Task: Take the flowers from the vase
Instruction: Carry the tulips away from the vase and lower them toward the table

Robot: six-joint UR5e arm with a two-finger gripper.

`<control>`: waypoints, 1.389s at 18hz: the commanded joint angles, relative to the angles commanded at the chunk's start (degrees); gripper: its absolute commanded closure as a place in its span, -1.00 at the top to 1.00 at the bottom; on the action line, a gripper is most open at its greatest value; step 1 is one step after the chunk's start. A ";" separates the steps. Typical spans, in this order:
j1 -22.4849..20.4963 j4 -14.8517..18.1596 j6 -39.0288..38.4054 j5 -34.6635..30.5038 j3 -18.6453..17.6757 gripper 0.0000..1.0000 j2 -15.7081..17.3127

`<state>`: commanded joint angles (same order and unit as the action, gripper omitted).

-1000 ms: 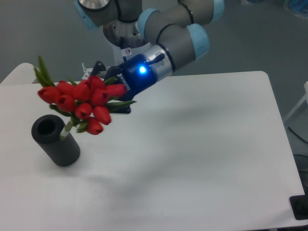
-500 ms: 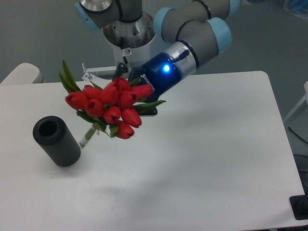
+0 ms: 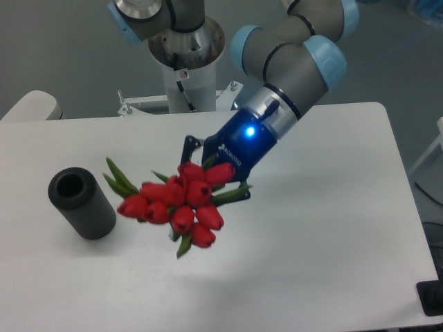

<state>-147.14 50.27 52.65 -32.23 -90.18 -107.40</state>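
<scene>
Dark blue two-finger tool [image 3: 208, 166] is clamped on the bunch of red tulip buds [image 3: 176, 207], clear of the matte black cylinder vase [image 3: 81, 203] at its 3 o'clock, but the droopy bunch could slip onto the white bench [image 3: 325, 228].

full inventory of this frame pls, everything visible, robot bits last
flowers: one bunch, red buds with green leaves, held in the air over the table's middle left, clear of the vase
vase: one, dark grey-black cylinder, standing on the table at the left, mouth open and nothing in it
table: one, white, fills most of the view
dark object: one, black, bottom right corner at the table's edge, cut off by the frame; cannot tell what it is
arm: one, grey with pale blue joints, reaching in from the top, blue light lit on the wrist
gripper: one, dark, shut on the flowers
</scene>
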 joint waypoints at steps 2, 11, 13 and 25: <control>1.23 0.26 0.09 -6.58 0.44 -0.88 0.17; 5.81 4.92 1.23 -24.55 0.27 -0.83 0.53; 5.98 5.19 1.32 -27.08 -0.17 -0.82 0.53; 8.44 13.44 10.89 -45.81 3.07 -0.88 -3.42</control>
<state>-138.69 63.72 63.54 -78.04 -87.11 -110.82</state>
